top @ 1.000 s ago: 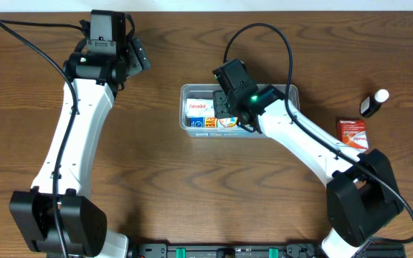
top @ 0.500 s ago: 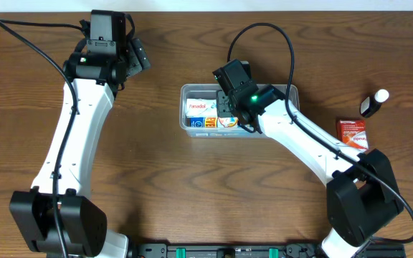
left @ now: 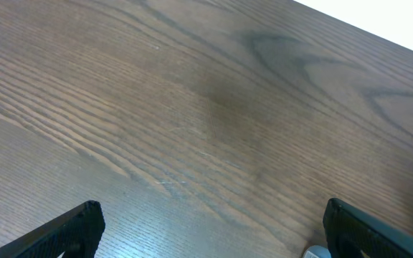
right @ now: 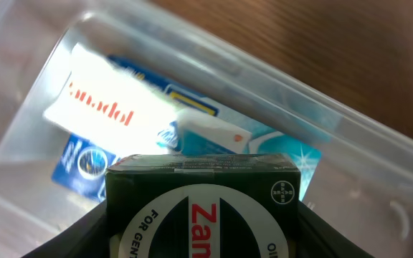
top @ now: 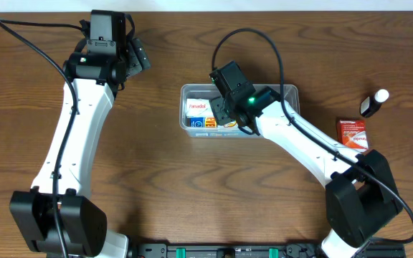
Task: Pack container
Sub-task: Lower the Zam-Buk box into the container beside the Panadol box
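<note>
Surface: brown wooden table (top: 156, 179).
Container: clear rectangular plastic tub (top: 292, 91), small medicine packets (top: 198, 107) inside.
Right gripper (top: 221, 110): clamps dark green cardboard box (right: 201, 204) over tub.
Left gripper (left: 210, 223): fingers wide apart, empty.

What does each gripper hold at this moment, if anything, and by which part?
The right gripper holds a dark box printed "Zan", clamped by its two opposite sides, over the container. The left gripper is open and holds nothing.
</note>
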Robot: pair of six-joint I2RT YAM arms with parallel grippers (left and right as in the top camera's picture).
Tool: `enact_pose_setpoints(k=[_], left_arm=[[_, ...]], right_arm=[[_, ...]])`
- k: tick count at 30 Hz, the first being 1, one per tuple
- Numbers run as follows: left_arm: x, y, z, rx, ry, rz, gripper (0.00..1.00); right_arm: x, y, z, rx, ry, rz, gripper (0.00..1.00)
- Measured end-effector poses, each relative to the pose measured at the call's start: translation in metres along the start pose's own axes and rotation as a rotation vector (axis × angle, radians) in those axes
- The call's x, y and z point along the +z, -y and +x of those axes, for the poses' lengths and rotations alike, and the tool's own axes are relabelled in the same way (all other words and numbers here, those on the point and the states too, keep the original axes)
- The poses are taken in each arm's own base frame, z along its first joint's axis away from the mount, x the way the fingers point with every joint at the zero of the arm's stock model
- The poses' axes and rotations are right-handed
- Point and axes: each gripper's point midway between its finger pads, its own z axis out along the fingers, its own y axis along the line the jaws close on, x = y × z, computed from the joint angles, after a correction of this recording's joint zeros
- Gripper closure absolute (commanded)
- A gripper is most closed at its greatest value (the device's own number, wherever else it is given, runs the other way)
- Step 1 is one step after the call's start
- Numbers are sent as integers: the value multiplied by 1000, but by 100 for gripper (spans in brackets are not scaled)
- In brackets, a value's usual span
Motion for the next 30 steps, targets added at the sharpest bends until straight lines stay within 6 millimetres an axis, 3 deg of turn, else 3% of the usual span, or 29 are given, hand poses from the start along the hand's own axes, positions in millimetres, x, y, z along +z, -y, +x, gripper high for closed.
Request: enact_pose_setpoints(k=[2,10,16,22,23,30], left_arm=[[0,0,0,0,0,0,2],[0,0,0,0,0,0,2],[0,0,0,0,0,0,2],[0,0,0,0,0,0,2],[0,0,0,0,0,0,2],[0,0,0,0,0,0,2]], right_arm=[[0,-1,1,-110,-5,-9,88],[0,-6,7,-554,-20,-42,89],[-3,-25,20,-693,-31,-177,90],[-8,-43,35,-728,-52,-306,83],[-9,-44,36,-730,-57,-314,75],[-9,-43,38,-731,-60,-325,51]])
